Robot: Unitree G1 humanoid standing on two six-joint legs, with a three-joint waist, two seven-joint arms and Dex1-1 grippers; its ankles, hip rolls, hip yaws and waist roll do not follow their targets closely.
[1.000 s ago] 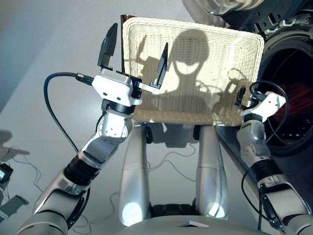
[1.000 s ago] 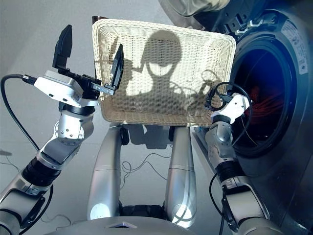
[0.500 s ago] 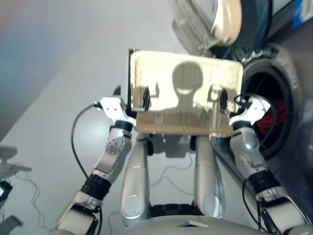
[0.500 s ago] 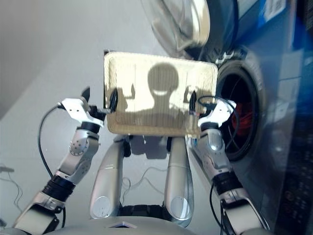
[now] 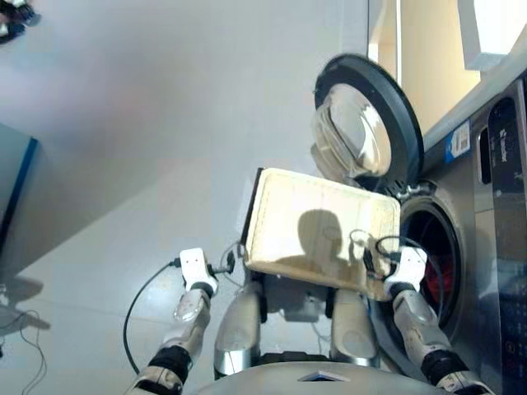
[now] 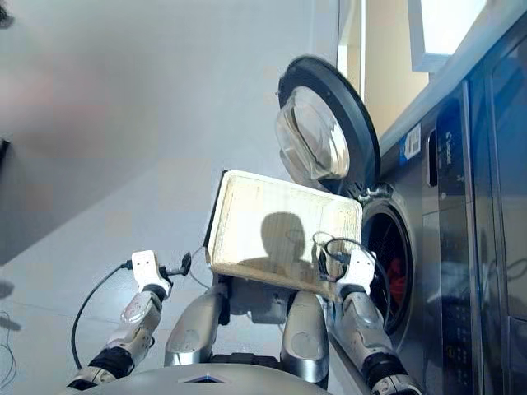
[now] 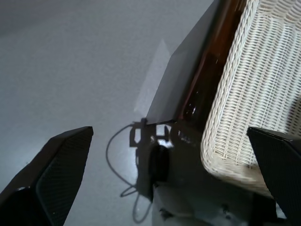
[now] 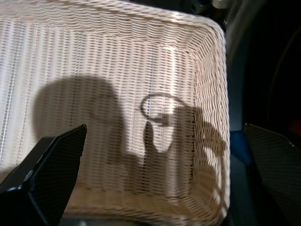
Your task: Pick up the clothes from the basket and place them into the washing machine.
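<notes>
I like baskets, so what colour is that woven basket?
The basket is cream-white wicker, with nothing lying in it. The right wrist view shows it best.

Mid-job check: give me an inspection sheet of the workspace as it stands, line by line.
Surface: pale floor, bare where visible.
Basket: cream wicker basket holds no clothes.
Clothes: something red shows inside the drum; black and navy ones not seen.
Washing machine: washing machine stands at the robot's right, round door swung open above the basket.
Clutter: nothing seen.
Tools: left tool open beside the basket's corner, holding nothing; right tool open over the basket, holding nothing.
Cables: black cable loops off the left wrist; another cable lies on the floor.
Surroundings: dark control panel above the drum.
</notes>
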